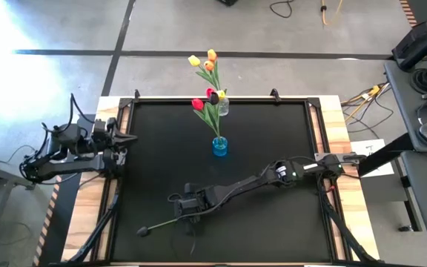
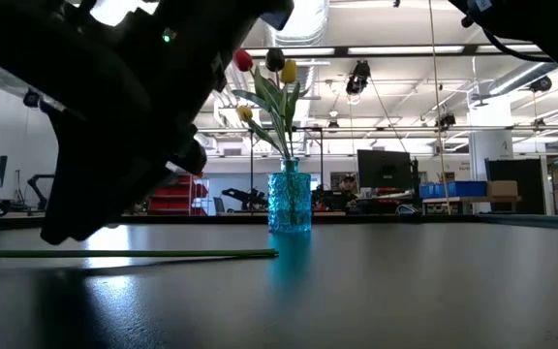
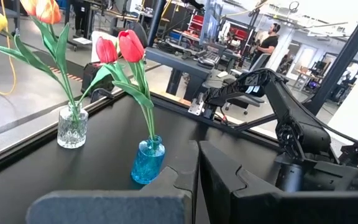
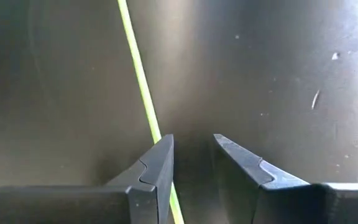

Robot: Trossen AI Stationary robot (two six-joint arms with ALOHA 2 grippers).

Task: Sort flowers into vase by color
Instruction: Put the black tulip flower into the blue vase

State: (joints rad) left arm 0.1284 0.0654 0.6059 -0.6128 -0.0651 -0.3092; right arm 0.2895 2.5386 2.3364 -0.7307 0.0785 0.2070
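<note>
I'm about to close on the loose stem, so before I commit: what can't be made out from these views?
- Loose flower head colour: a small dark blob in the high view, cut off in the low view, outside the right wrist view.
- Right gripper on the stem: open, stem beside one finger; contact unclear.
- Left gripper: cannot tell in the left wrist view.
- Clear vase: hidden behind the blue vase in the low view.
</note>
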